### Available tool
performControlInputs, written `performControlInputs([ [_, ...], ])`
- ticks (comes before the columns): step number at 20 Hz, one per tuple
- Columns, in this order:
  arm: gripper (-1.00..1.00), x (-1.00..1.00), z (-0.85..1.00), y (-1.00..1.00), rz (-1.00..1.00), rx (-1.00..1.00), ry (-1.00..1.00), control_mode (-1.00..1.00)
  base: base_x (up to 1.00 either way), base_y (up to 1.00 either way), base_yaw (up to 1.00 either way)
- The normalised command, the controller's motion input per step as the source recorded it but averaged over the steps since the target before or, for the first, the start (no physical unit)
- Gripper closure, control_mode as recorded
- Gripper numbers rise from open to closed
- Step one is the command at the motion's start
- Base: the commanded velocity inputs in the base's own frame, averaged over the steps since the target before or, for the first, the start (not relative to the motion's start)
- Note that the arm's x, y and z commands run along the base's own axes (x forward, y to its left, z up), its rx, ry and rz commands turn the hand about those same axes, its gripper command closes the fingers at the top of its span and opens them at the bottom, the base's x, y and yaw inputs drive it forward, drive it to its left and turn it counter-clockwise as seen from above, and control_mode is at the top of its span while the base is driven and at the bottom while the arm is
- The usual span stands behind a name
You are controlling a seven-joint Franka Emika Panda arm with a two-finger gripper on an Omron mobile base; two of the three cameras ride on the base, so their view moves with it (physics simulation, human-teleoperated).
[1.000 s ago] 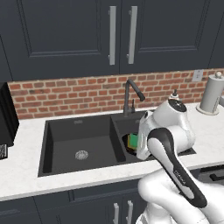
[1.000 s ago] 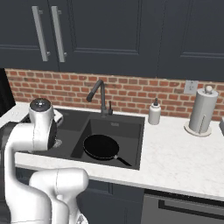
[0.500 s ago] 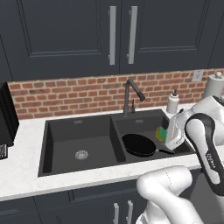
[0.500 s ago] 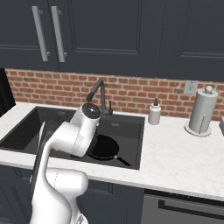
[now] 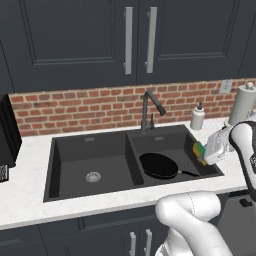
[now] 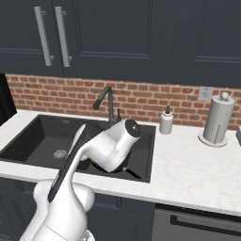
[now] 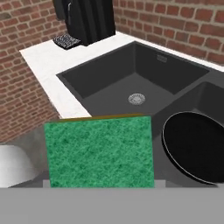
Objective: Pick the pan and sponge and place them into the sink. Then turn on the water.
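The black pan lies flat in the right basin of the dark sink, its handle pointing right. My gripper hangs high above that basin, shut on the green and yellow sponge. In the hand view the sponge shows its green face just in front of the hand and hides the fingers, with the pan to its right and the left basin of the sink beyond. No water runs from the gooseneck faucet. My arm covers most of the right basin in the right base view.
A soap bottle and a paper towel roll stand on the counter right of the sink. A black appliance sits at the far left. Dark cabinets hang above the brick wall.
My arm has swung rightward across the right basin, carrying the sponge from the left basin's side to high above the right one. The pan has stayed where it was.
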Motion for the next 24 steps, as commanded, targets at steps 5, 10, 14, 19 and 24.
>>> performControlInputs([
  [5, 1.00, 0.47, 0.00, 0.00, -0.04, 0.00, 0.11, -1.00, 0.00, 0.00, 0.00],
  [10, 1.00, 0.37, -0.09, 0.03, 0.00, 0.00, 0.11, -1.00, 0.00, 0.00, 0.00],
  [14, 1.00, 0.18, -0.41, 0.00, 0.00, 0.00, 0.01, -1.00, 0.00, 0.00, 0.00],
  [19, 1.00, 0.18, -0.50, 0.00, 0.00, 0.00, 0.00, -1.00, 0.00, 0.00, 0.00],
  [24, 1.00, 0.12, -0.49, 0.00, 0.00, 0.00, 0.00, -1.00, 0.00, 0.00, 0.00],
])
